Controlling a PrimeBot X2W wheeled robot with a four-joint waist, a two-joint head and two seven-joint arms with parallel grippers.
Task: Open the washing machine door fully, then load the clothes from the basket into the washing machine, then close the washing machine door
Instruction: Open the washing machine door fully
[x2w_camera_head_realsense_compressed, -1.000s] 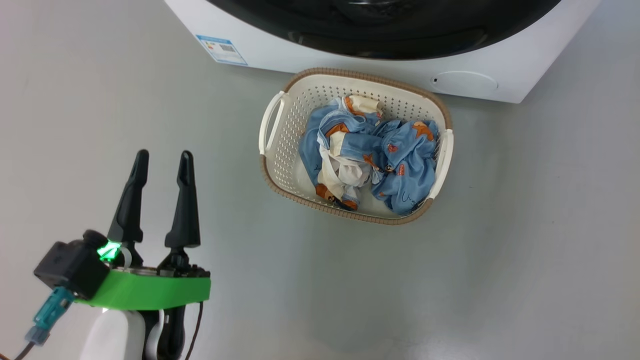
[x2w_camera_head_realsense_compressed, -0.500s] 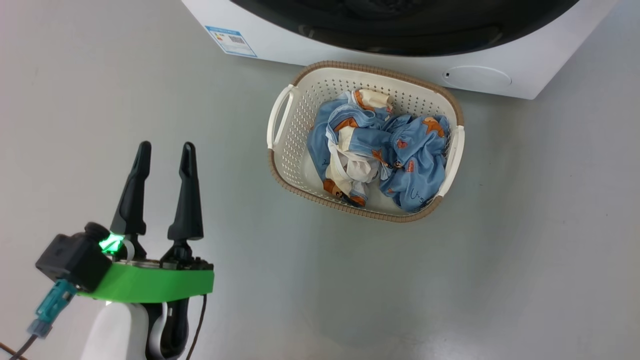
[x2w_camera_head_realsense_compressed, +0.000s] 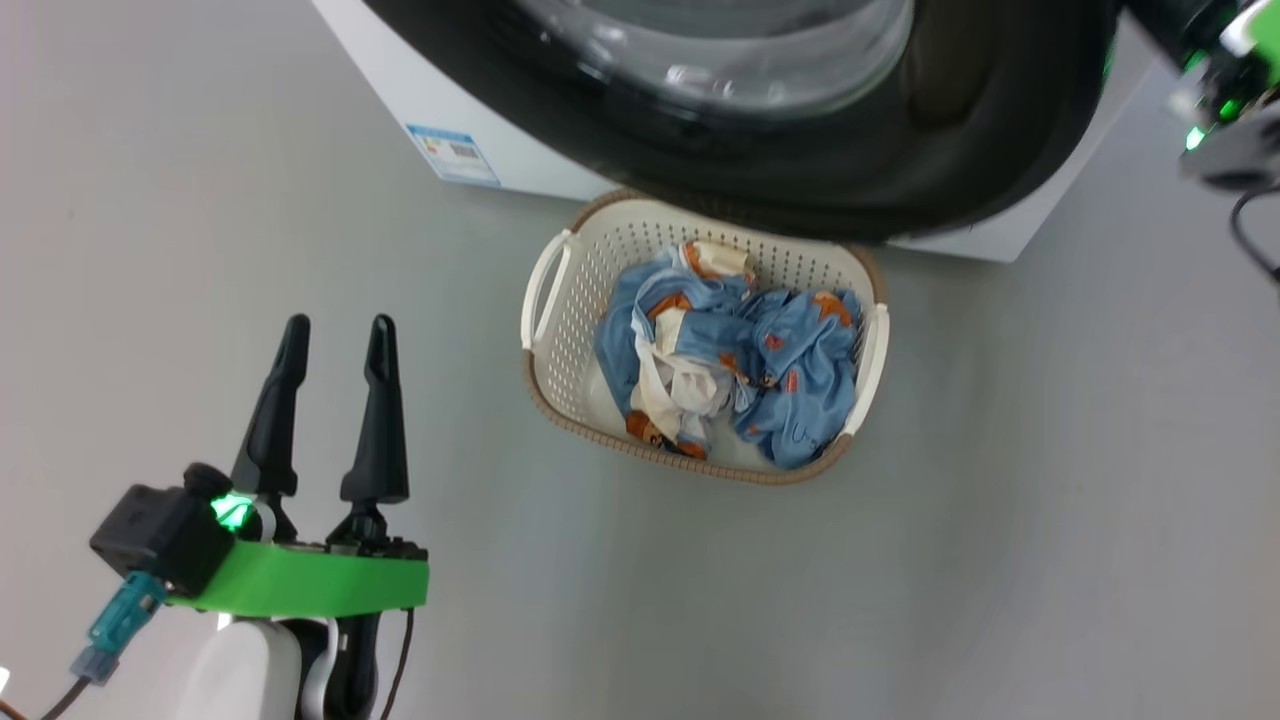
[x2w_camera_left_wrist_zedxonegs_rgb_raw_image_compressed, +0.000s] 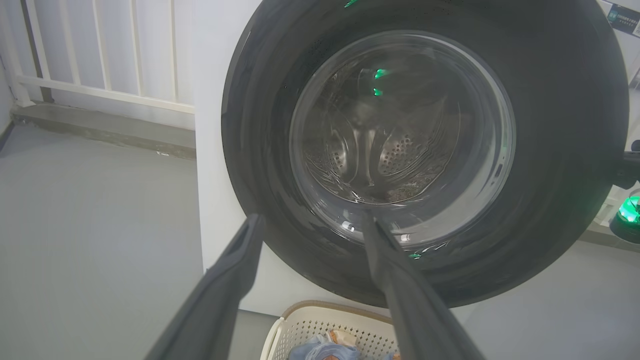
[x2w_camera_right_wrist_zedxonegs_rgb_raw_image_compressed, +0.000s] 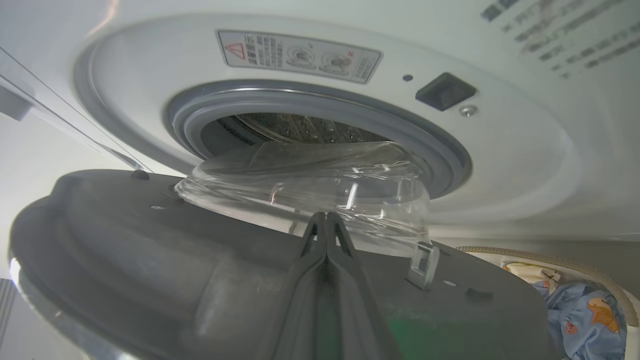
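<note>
Washing machine door (x2w_camera_left_wrist_zedxonegs_rgb_raw_image_compressed: 560, 150) standing ajar.
Behind it, my closed-up right gripper (x2w_camera_right_wrist_zedxonegs_rgb_raw_image_compressed: 325, 218) is facing the gasket (x2w_camera_right_wrist_zedxonegs_rgb_raw_image_compressed: 320, 100); before it, my spread left gripper (x2w_camera_left_wrist_zedxonegs_rgb_raw_image_compressed: 311, 218) is facing glass (x2w_camera_left_wrist_zedxonegs_rgb_raw_image_compressed: 400, 135).

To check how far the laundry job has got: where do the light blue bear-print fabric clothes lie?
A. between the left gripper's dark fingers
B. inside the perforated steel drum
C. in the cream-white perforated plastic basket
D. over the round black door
C: the light blue clothes lie bunched in the cream-white basket on the grey floor, and the left gripper stands open and empty.
</note>
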